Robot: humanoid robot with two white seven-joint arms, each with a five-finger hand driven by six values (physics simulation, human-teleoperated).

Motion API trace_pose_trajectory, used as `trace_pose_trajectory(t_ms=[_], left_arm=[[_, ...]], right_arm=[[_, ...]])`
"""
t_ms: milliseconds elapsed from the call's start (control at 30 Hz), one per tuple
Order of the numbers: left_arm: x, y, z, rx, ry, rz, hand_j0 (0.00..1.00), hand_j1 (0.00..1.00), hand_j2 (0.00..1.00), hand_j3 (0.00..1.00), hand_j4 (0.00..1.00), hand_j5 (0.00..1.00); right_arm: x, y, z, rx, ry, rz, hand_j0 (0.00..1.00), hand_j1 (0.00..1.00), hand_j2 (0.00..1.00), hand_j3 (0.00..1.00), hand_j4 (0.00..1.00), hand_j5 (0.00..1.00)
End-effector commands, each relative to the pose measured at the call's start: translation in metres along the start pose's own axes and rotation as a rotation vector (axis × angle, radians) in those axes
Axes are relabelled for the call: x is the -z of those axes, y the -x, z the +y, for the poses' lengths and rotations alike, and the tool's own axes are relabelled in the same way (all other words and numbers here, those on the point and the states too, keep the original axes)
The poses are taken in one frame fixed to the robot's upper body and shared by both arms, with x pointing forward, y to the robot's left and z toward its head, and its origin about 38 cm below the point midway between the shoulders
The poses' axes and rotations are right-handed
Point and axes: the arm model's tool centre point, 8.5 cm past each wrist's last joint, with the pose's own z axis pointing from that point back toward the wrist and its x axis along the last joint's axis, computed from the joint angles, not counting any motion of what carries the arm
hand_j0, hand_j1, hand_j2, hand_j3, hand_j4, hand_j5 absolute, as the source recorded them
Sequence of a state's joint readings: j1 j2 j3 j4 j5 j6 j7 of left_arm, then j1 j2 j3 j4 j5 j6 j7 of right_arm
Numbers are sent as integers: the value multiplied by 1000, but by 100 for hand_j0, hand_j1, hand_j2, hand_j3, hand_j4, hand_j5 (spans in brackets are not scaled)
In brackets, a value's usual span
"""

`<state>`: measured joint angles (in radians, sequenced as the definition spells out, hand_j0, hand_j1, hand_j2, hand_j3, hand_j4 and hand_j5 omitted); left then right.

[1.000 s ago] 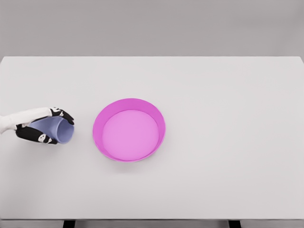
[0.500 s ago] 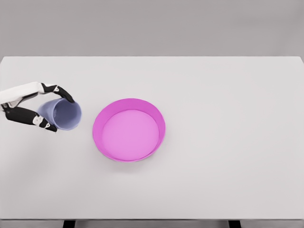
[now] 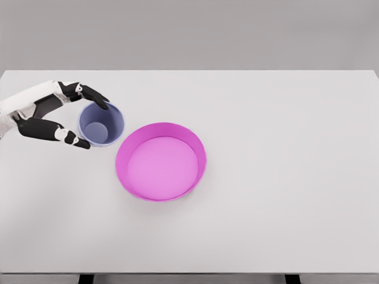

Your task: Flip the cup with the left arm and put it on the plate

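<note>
A broad white surface (image 3: 284, 177) fills most of the head view, its far edge meeting a plain grey wall (image 3: 189, 32) and its near edge running along the bottom of the picture, where two dark legs (image 3: 86, 278) show beneath it. The lighting is even and soft, with only faint shadows under the things on the surface.

The cup (image 3: 101, 124), pale lavender-blue, is at the left part of the surface, just beyond and to the left of the plate (image 3: 161, 129). Its mouth opens upward toward the camera, so the round rim and the darker inside bottom are both in plain sight; its long axis runs close to vertical, leaning a little. Whether its base touches the surface or is lifted off it cannot be told from this view. Nothing is seen inside the cup.

The left hand (image 3: 59, 115) comes in from the left edge on a white arm and is closed around the cup's left side: one dark finger (image 3: 93, 94) curves over the far rim and another (image 3: 74, 139) wraps along the near side, gripping the wall between them.

The plate, a bright magenta dish with a raised rim, lies flat near the middle of the surface, holding nothing.
</note>
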<state>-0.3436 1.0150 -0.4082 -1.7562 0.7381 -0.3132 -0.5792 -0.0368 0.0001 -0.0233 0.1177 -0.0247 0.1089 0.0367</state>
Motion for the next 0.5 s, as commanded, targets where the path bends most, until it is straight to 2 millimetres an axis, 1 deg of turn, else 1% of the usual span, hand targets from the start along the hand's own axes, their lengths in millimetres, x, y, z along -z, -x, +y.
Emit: trace_pose_trajectory(t_ms=[0,67,167,233,300,400,467], left_arm=[[11,3,-8,-70,-12,-51,61,61,61,61,61,61],[12,3,-9,-99,-15,-62,61,61,61,61,61,61],[19,6,-14,-148,-16,-77,61,61,61,61,61,61],[31,13,-25,-201,-4,-77,61,61,61,61,61,61],[44,16,-35,-227,20,-96,61,61,61,61,61,61],[55,17,-42,-246,23,-127,60,60,60,60,60,60],[64,21,-51,-274,40,-131,60,60,60,60,60,60]], right_arm=[[0,0,0,0,0,0,100,100,100,100,100,100],[0,0,0,0,0,0,100,100,100,100,100,100],[0,0,0,0,0,0,100,100,100,100,100,100],[0,0,0,0,0,0,100,100,100,100,100,100],[0,0,0,0,0,0,100,100,100,100,100,100],[0,0,0,0,0,0,100,100,100,100,100,100],[0,0,0,0,0,0,100,100,100,100,100,100]])
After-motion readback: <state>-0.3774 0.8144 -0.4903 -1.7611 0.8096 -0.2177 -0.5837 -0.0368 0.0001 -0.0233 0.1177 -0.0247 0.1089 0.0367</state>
